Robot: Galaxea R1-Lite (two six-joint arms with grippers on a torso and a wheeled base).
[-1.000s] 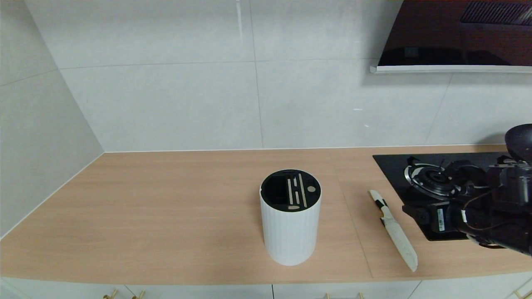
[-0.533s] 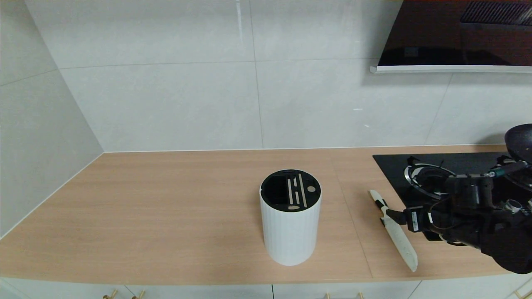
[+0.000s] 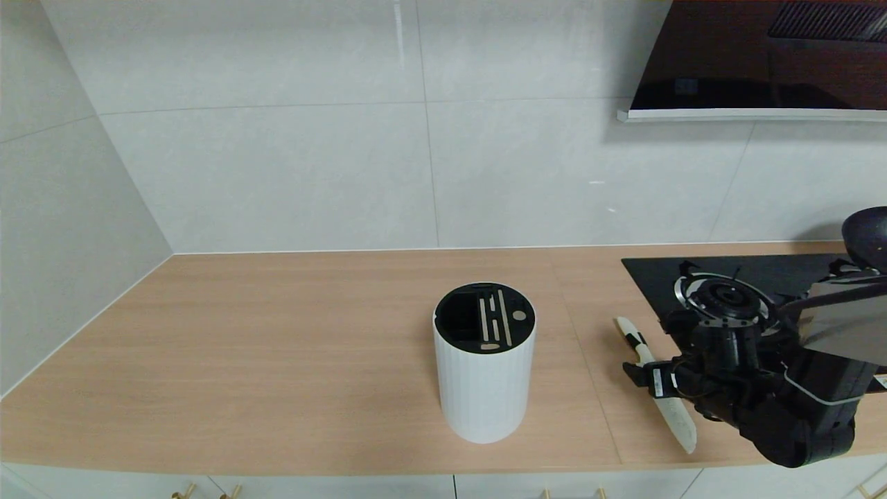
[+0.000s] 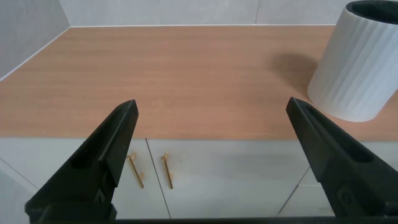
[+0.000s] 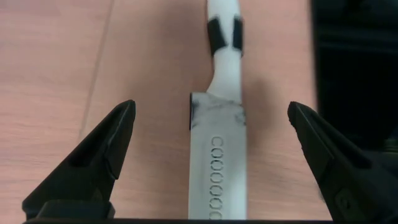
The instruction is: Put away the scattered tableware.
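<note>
A white knife (image 3: 658,391) with a black band on its handle lies flat on the wooden counter (image 3: 277,360), just left of the black hob. My right gripper (image 3: 641,378) hangs right above its blade, open, with the knife (image 5: 222,143) lying lengthwise between the two fingers (image 5: 93,168). A white ribbed knife holder (image 3: 484,364) with a black slotted top stands upright at the counter's middle. My left gripper (image 4: 211,162) is open and held off the counter's front edge, with the holder (image 4: 356,62) off to one side.
A black hob (image 3: 727,291) with a round burner (image 3: 724,298) takes the counter's right end. A dark extractor hood (image 3: 762,62) hangs above it. A dark pan (image 3: 866,235) shows at the right edge. Cabinet doors with gold handles (image 4: 149,171) lie below the counter.
My right arm has swung left from over the hob and come down over the knife's blade. The knife and the holder have not moved.
</note>
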